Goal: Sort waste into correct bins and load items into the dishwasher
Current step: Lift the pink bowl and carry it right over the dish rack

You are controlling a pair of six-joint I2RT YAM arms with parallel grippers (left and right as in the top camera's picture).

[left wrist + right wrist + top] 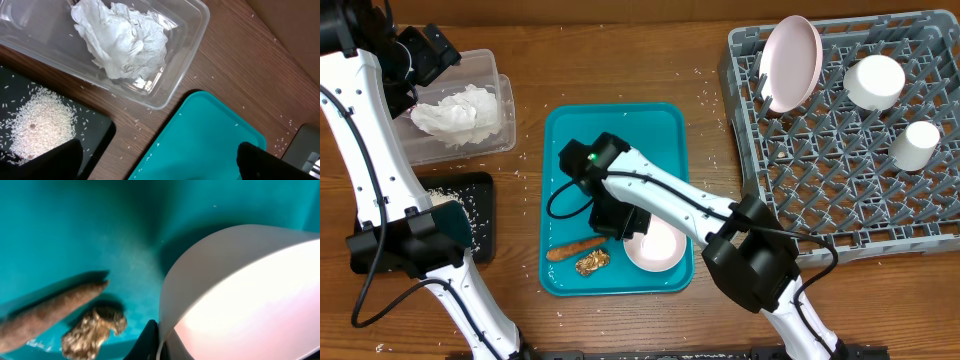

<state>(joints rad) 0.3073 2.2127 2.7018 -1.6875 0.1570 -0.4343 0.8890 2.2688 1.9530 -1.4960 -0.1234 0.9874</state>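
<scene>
From the overhead view, my right gripper (625, 222) sits low over the teal plastic serving tray (610, 130) at the centre. Its jaws are pinched onto the rim of the small white round bowl (660, 250) in the tray's lower right corner. The right wrist view shows a finger (150, 341) against that rim.

Just left of the bowl lie the orange-brown carrot-like strip (575, 250) and the golden-brown crinkled scrap (592, 263), close together.

My left gripper (157, 162) hangs at upper left with its jaws spread wide and nothing between them.

Below it, the clear plastic rectangular tub (490, 65) holds a crumpled white paper napkin (455, 112). The black rectangular plastic tray (480, 215) holds loose white rice grains (42, 122).

On the right, the grey plastic dish rack (820, 170) carries a pink flat plate (792, 62) on edge, a second white bowl (875, 80) and a small white cup (920, 143).
</scene>
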